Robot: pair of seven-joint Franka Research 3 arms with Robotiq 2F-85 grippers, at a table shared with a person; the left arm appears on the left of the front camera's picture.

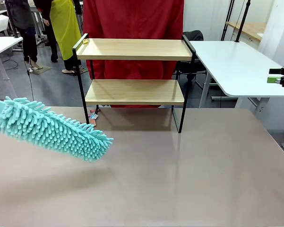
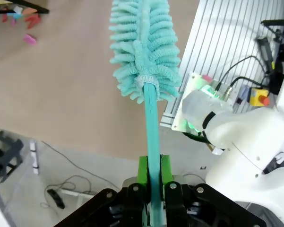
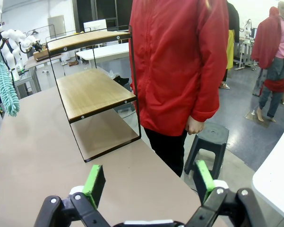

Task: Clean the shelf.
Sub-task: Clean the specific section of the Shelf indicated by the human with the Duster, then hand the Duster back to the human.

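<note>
The left hand (image 2: pixel 152 189) is clamped on the handle of a teal duster (image 1: pixel 49 127), whose fluffy head hangs low over the left part of the surface (image 1: pixel 189 175), well apart from the shelf (image 1: pixel 134 71). The shelf stands at the far edge, just in front of a person in red (image 1: pixel 132 19). The right hand (image 3: pixel 149 182) waits with fingers spread wide. The boards have been wiped, I judge; next the duster stays still, away from the shelf. Small scraps lie on the surface by the shelf's left leg, and the raised side rails limit sideways strokes.
</note>
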